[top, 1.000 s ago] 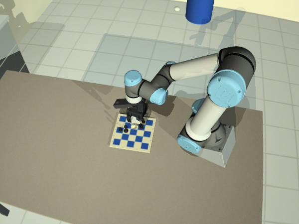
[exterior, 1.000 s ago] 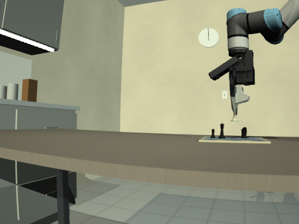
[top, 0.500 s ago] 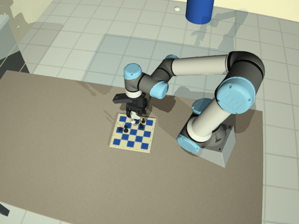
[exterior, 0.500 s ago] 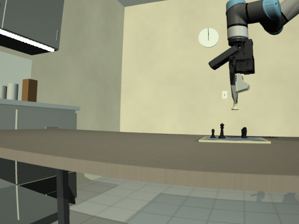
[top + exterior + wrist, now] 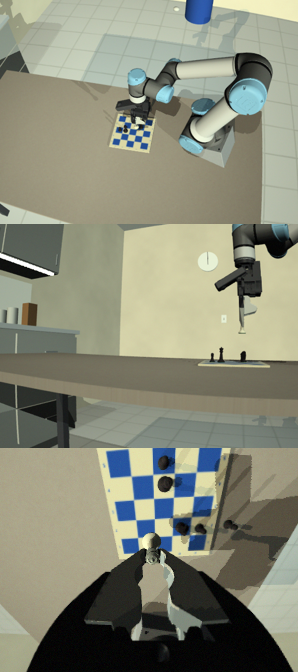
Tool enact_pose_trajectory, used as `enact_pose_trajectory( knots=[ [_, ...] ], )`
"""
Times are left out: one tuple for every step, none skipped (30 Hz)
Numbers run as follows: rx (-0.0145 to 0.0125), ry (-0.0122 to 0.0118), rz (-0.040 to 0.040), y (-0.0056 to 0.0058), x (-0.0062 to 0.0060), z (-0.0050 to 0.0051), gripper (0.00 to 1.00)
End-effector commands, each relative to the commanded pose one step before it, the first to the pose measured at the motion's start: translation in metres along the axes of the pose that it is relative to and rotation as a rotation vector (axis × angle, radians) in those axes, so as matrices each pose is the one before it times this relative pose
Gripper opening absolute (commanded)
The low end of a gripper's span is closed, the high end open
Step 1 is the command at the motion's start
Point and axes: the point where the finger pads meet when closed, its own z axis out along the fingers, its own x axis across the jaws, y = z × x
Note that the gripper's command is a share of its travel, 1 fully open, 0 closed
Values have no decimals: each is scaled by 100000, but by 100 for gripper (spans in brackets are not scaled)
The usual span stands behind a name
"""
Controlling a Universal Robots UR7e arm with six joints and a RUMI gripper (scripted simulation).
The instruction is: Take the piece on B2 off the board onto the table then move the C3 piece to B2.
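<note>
Above board (image 5: 258,365), arm (image 5: 243,246) raised, pawn (image 5: 242,330) clamped.

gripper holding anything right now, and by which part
Yes. The gripper is shut on a white piece, pinched near its top, with the base hanging free high above the board.

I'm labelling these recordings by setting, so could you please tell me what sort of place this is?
Probably a kitchen: a wall cabinet hangs above a counter bearing canisters, and the floor is tiled. A wall clock suggests a home.
</note>
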Motion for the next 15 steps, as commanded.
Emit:
enact_pose_trajectory(
  knots=[
    [294,79,-5132,1015,-988,-207,0],
    [0,0,0,0,0,0,0],
    [0,0,0,0,0,0,0],
    [0,0,0,0,0,0,0],
    [0,0,0,0,0,0,0],
    [0,0,0,0,0,0,0],
    [0,0,0,0,0,0,0],
    [0,0,0,0,0,0,0],
    [0,0,0,0,0,0,0],
    [0,0,0,0,0,0,0],
    [0,0,0,0,0,2,0],
    [0,0,0,0,0,15,0],
    [-1,1,0,0,0,37,0],
    [-1,1,1,-1,0,69,0],
    [-2,2,1,0,0,107,0]
  ],
)
